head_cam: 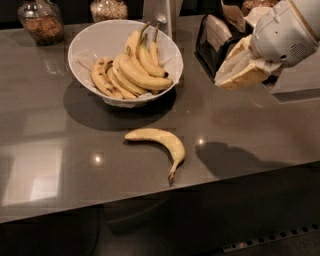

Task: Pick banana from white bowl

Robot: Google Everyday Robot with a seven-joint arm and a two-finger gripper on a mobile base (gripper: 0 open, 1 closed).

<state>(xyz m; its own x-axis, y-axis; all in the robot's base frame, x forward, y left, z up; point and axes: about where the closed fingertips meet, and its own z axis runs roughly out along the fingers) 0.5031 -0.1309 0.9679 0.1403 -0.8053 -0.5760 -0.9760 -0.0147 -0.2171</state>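
The single loose yellow banana (162, 139) lies flat on the dark counter in front of the white bowl (86, 44), its dark-tipped stem pointing toward the counter's front edge. It is outside the bowl and a little apart from it. The bowl holds a cluster of brown-speckled bananas (131, 70). My gripper (236, 74), with cream-coloured pads, hangs above the counter at the right, well right of the bowl and higher than the loose banana. It holds nothing that I can see.
Two glass jars (41, 20) (107, 9) stand at the back left. A black holder with napkins (215, 36) stands just behind my gripper. The counter's front edge (165, 192) runs close to the banana's stem.
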